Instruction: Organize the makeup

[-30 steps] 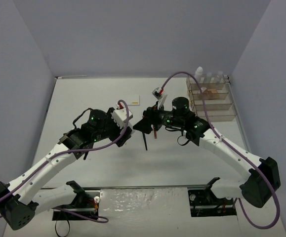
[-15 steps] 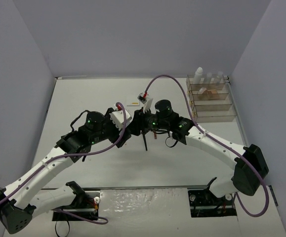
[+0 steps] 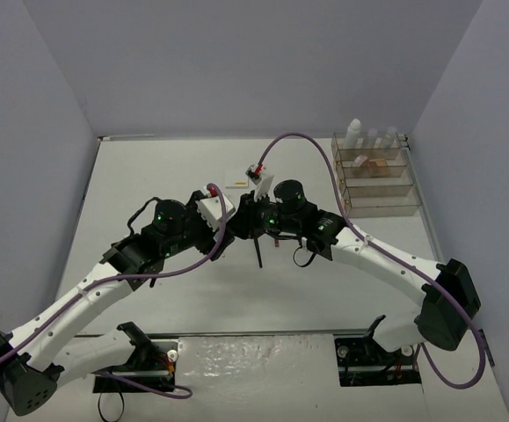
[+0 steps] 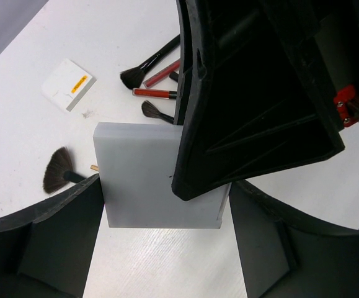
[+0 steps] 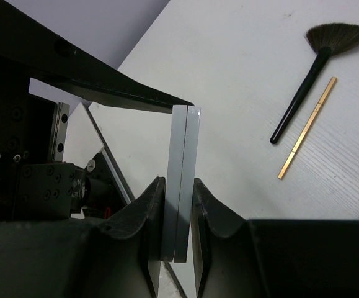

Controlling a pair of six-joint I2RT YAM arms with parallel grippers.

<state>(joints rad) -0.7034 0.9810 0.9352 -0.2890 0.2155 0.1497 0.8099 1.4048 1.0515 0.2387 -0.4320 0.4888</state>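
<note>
My right tool (image 5: 178, 189) has just pinched shut on the grey case (image 4: 136, 174); my left tool (image 4: 165, 186), mostly open, grips its width above mid-worktop (image 4: 167, 267). Handover looks ready for left's release.

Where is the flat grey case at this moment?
Around the middle of the table: in the left wrist view the flat grey case sits in the left gripper, and in the right wrist view the right gripper pinches its thin edge.
</note>
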